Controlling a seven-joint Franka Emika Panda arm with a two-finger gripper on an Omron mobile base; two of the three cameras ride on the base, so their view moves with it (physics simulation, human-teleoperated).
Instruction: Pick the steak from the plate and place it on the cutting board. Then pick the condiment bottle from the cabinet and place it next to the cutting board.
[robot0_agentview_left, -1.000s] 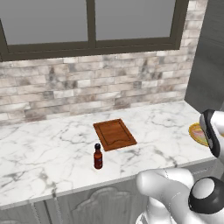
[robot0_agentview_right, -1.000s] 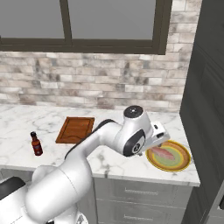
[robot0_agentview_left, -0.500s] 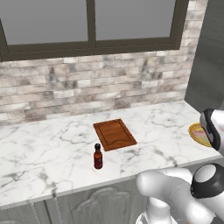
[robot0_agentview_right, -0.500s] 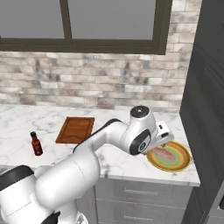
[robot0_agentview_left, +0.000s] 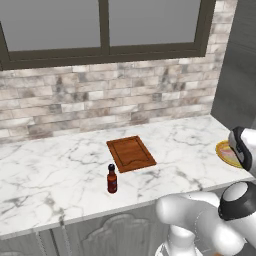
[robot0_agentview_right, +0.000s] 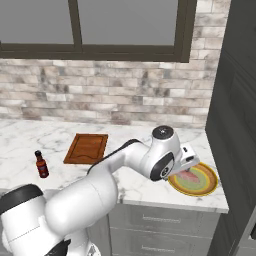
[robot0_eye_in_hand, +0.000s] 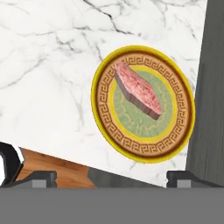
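The steak (robot0_eye_in_hand: 136, 89), a pink slab, lies on the plate (robot0_eye_in_hand: 101, 94) with its yellow-orange rim. In the hand view my gripper (robot0_eye_in_hand: 113, 178) is open above them, a dark fingertip (robot0_eye_in_hand: 43, 177) at each bottom corner and nothing between them. In the right base view the hand hovers over the left part of the plate (robot0_agentview_right: 206, 185), just above the steak (robot0_agentview_right: 188, 176). The reddish-brown cutting board (robot0_agentview_left: 131, 152) lies mid-counter. The condiment bottle (robot0_agentview_left: 112, 179) stands upright on the counter in front of the board's left corner. The cabinet is in view below the counter.
A tall dark grey panel (robot0_agentview_right: 235, 125) rises right beside the plate at the counter's right end. A brick wall and a window (robot0_agentview_left: 105, 25) run behind the white marble counter (robot0_agentview_left: 50, 170). The plate sits near the counter's front edge.
The arm has swung a little further right and down, bringing the hand closer over the plate. The board, bottle, plate and steak have not moved.
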